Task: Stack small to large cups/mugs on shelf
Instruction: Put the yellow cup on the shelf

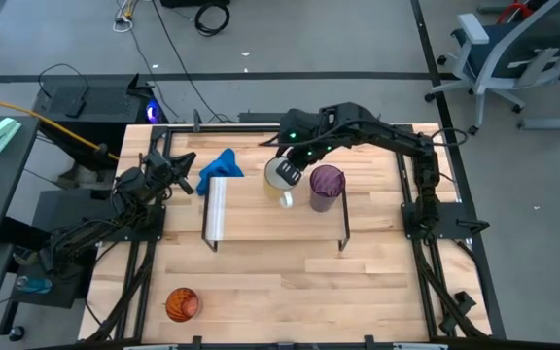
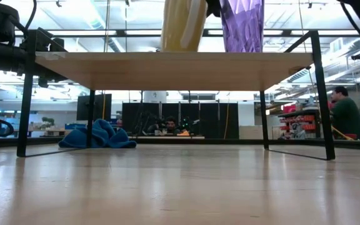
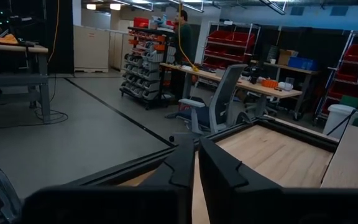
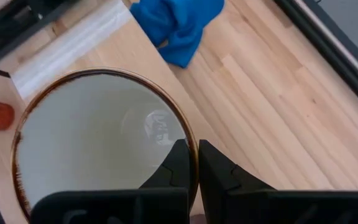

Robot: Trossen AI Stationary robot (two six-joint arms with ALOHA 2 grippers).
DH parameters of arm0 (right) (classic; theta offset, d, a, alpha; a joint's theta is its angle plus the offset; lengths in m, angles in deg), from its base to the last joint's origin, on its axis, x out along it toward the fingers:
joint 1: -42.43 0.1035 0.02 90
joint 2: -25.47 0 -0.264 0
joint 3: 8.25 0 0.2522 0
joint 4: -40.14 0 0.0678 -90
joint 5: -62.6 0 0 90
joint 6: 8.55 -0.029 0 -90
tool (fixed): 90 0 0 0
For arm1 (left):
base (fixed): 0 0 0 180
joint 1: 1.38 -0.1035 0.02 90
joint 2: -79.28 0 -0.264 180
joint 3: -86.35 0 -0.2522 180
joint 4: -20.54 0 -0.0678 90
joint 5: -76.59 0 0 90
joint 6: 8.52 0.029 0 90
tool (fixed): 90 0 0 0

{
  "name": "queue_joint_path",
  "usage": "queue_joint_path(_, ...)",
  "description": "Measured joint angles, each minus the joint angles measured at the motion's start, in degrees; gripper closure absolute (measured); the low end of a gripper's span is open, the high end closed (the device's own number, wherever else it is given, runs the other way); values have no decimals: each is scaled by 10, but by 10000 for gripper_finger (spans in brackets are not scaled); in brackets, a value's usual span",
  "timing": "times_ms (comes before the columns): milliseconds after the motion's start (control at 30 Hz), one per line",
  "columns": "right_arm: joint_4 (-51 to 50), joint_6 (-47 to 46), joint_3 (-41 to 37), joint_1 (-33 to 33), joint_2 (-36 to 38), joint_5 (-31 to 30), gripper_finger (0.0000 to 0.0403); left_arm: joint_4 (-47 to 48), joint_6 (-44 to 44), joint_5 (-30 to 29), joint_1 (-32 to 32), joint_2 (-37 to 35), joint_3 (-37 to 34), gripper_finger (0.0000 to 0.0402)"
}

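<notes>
Tumbler stands on the shelf. Your right gripper pinches the mug rim beside it. Orange cup, lower left, remains. Left gripper closed, idle.

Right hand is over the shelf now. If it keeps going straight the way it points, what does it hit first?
The right hand points down with its fingers astride the white mug's rim, so it would probably meet the mug's rim or wall first, with the shelf under it.

we see even, bright light from ceiling strips. glare washes the tabletop, which blurs near us. soft shadows lie beneath the shelf.
</notes>
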State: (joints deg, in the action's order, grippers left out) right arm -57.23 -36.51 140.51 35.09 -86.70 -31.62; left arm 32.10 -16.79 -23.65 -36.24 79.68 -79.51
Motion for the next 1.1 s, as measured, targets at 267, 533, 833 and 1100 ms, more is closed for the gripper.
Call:
queue_joint_path(267,-13,-6,0,7,-18,-1,390,-1,0,0,0,0,0,363)
queue_joint_path(533,-39,-55,0,20,-19,-10,390,-1,-1,0,0,0,0,370)
queue_joint_path(833,-41,-85,0,23,-19,0,390,-1,-1,0,0,0,0,368)
queue_joint_path(1100,-9,-91,-28,31,-19,10,390,-2,0,0,0,0,0,370)
